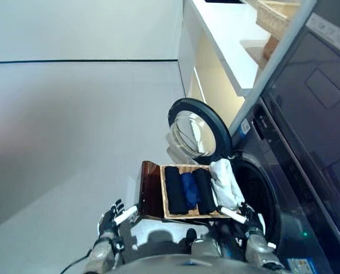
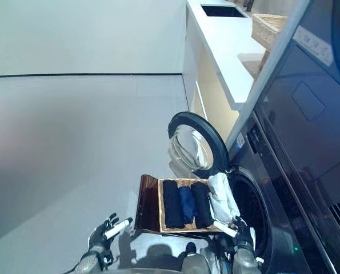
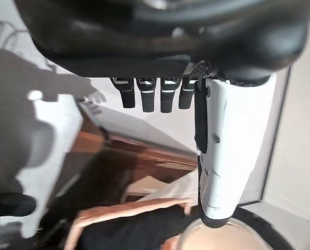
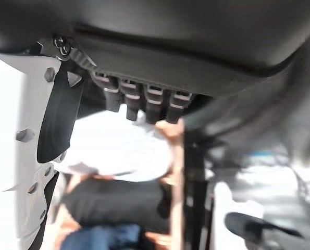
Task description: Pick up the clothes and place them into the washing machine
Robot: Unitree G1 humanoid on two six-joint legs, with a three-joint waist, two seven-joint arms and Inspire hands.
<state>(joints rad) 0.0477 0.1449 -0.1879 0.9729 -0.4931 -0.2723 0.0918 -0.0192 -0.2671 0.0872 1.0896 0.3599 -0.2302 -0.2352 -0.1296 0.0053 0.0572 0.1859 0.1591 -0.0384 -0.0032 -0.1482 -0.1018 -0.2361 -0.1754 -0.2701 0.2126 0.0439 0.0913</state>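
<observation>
Nearest the robot, the left hand (image 1: 110,222) is being held low over the floor (image 1: 72,131), just beside the dark wooden stand under the basket (image 1: 151,191). In its own wrist view its fingers (image 3: 149,94) are being kept straight and relaxed, with the white-covered thumb (image 3: 230,151) standing out and nothing being grasped. The right hand (image 1: 247,220) is being held at the basket's other near corner, close to the washing machine's opening (image 1: 258,191); its fingers (image 4: 144,104) are likewise being shown extended and empty in its wrist view, with the white cloth just past them.

The clothes are all lying in the basket, none yet in a hand or in the drum. A black roll (image 1: 175,190), a blue roll (image 1: 190,189) and a second black roll (image 1: 205,190) are being kept side by side, touching, which would let each be lifted singly. A white cloth (image 1: 224,181) is lying at the edge nearest the machine, partly draped over the rim towards the drum.

The basket appears to have been set on the stand directly before the opening so that the carry is kept short. The round door (image 1: 197,128) is being left swung wide, out of the path to the drum. Farther off, a white bench (image 1: 227,34) is carrying a wicker basket (image 1: 275,17). The white cloth is judged the likeliest first pick for the right hand.
</observation>
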